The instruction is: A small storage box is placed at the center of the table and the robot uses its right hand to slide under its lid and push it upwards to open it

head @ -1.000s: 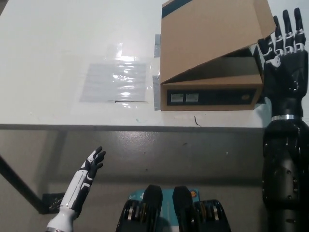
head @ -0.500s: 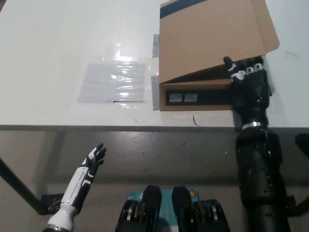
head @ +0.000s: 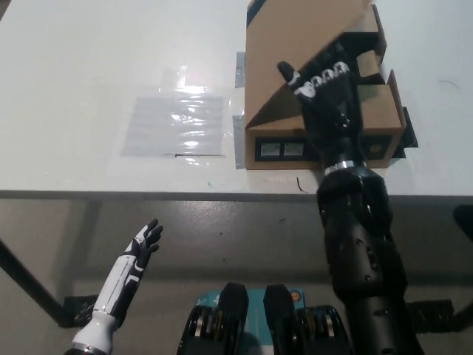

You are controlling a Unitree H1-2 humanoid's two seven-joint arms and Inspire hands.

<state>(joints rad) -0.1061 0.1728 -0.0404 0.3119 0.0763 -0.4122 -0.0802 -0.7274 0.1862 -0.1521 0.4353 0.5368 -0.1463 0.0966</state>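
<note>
Lifting from beneath, the right hand props the box lid on flat fingers, grasping nothing — light, stiff cardboard, best pushed under its free edge; left hand idles, fingers apart.

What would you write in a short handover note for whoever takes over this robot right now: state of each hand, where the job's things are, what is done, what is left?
Right hand: under the lid of the storage box, pushing it up; its fingers are open.
Left hand: open, idle, below the table edge at lower left.
Box: on the table, right of a clear plastic sheet.
Done: lid partly raised, hinged on the left.
Left: push the lid fully open, then withdraw the hand.
</note>
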